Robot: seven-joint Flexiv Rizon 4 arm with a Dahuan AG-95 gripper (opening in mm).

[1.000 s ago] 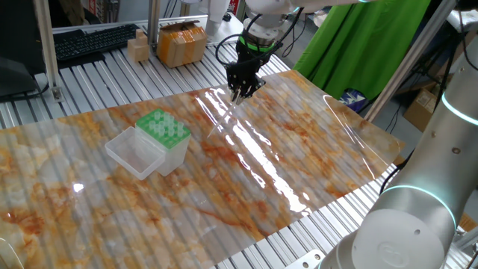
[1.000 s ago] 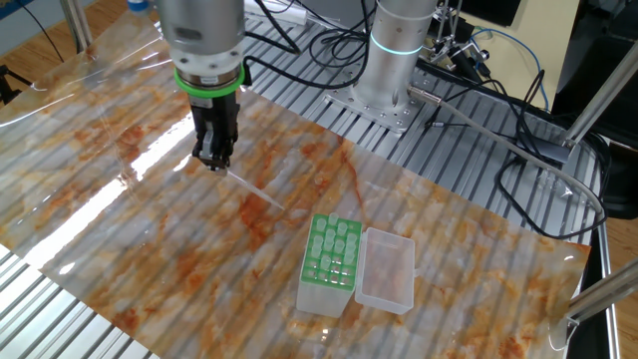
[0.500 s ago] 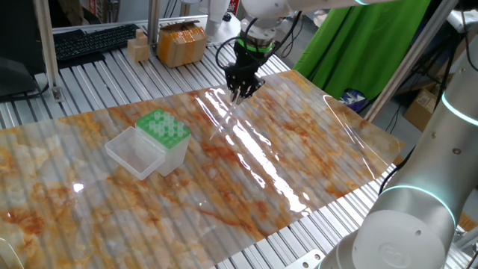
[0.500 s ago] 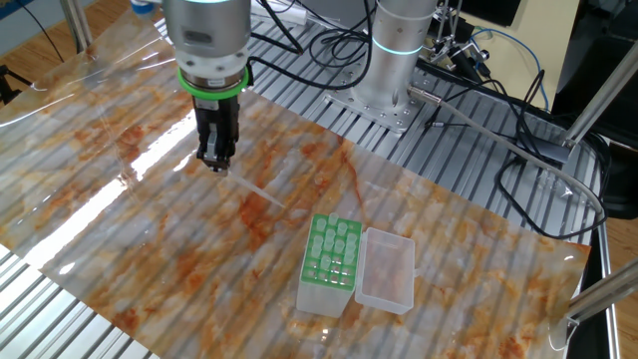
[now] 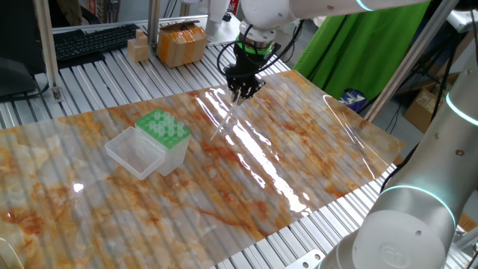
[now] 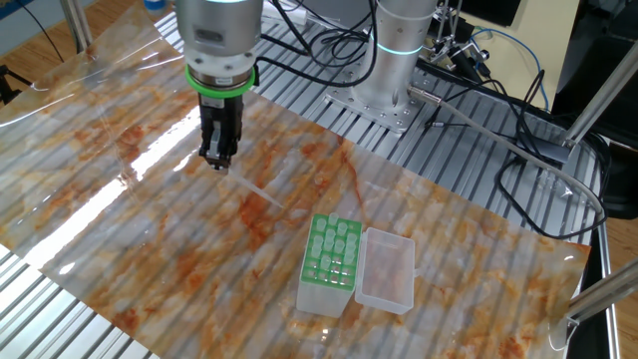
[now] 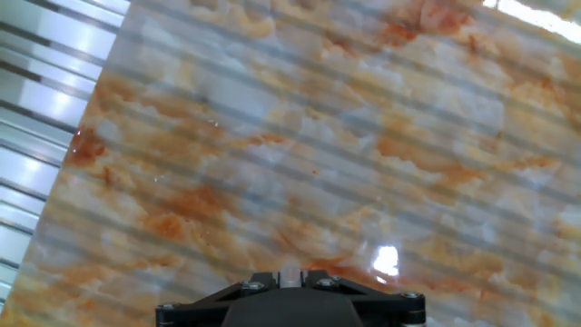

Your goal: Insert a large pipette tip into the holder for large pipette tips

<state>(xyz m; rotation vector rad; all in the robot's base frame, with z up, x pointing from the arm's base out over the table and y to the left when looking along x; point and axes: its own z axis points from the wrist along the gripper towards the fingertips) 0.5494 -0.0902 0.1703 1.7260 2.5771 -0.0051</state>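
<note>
My gripper (image 5: 242, 93) is shut on the thick end of the large pipette tip (image 6: 254, 189), a slender translucent cone that slants down from the jaws toward the marbled mat. In the other fixed view the gripper (image 6: 219, 163) hangs over the mat's far left part. In the hand view the tip's whitish end (image 7: 289, 272) shows between the black jaws. The holder for large pipette tips (image 5: 162, 125), a white box with a green holed top, stands left of the gripper with its clear lid (image 5: 134, 152) open; it also shows in the other fixed view (image 6: 334, 249).
Cardboard boxes (image 5: 179, 41) and a keyboard (image 5: 93, 41) lie beyond the mat's back edge. The arm's base (image 6: 384, 70) and cables (image 6: 498, 130) stand at the back. A green cloth (image 5: 358, 45) hangs at the right.
The gripper has stayed in place, with the pipette tip still in it. The holder has not moved.
</note>
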